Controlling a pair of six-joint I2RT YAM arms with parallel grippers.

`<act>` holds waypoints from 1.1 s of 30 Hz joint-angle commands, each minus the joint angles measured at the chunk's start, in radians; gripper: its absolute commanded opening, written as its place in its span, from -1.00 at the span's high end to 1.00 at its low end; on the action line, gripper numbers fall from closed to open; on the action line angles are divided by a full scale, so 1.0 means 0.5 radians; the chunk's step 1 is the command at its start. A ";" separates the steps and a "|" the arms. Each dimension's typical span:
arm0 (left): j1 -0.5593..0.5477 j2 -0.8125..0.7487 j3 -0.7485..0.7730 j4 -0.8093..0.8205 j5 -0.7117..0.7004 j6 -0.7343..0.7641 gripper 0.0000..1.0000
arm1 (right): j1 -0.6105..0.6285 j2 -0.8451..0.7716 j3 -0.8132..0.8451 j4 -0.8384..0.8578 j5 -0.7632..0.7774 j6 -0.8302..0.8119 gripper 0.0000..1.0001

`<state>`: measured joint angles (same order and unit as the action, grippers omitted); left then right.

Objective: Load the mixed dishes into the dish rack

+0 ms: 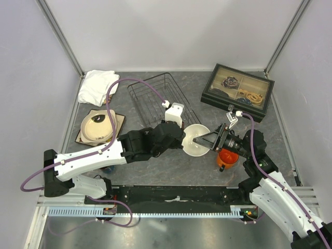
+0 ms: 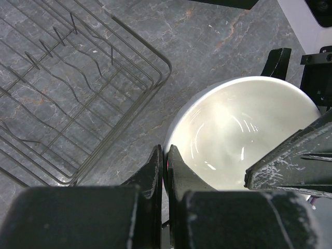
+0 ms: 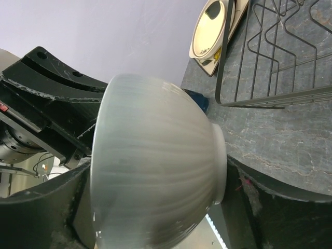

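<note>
- While the left gripper [image 1: 182, 139] is clamped tight on the rim of the white bowl [image 1: 193, 149], on the side nearest the dish rack [image 1: 155, 96], the bowl is held outside that rack. It is just off the rack's near right corner and clear of the wire.
- The left wrist view shows the two fingers [image 2: 154, 176] pressed almost together, with the bowl's thin wall pinched between them.
- The right gripper [image 1: 205, 140] faces the bowl from the side away from the rack. Its jaws are spread wide with the bowl between them, one finger at the rim and the other past the foot. A gap shows at the foot, so it has no hold.
- The bowl's mouth faces up in the top view. Its foot is held clear of the grey table [image 1: 171, 163].
- The orange mug [image 1: 227, 157] stands further from the rack than the bowl, partly under the right wrist.
- The cream brown-rimmed plate [image 1: 97, 126] lies on the square tan plate [image 1: 121, 120], off the rack's left side and apart from it.
- The white folded cloth [image 1: 97, 85] lies off the rack's far left corner.
- The black glass-lidded box [image 1: 237, 91] sits to the rack's right, well apart.
</note>
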<state>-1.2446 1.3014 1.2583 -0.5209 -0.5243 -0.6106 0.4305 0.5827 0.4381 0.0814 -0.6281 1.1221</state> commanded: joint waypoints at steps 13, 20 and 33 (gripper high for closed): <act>0.007 -0.020 0.057 0.201 -0.071 0.012 0.89 | 0.010 -0.070 -0.023 0.073 -0.020 0.069 -0.14; 0.007 -0.017 0.021 0.198 -0.074 -0.009 0.55 | 0.010 -0.104 -0.033 0.076 0.023 0.097 0.44; 0.010 -0.013 -0.038 0.201 -0.080 -0.037 0.38 | 0.007 -0.128 -0.029 0.070 0.066 0.097 0.42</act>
<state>-1.2469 1.3029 1.2568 -0.4107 -0.5175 -0.6174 0.4305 0.5442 0.4072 0.0277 -0.5858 1.1492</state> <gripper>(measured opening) 0.310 0.615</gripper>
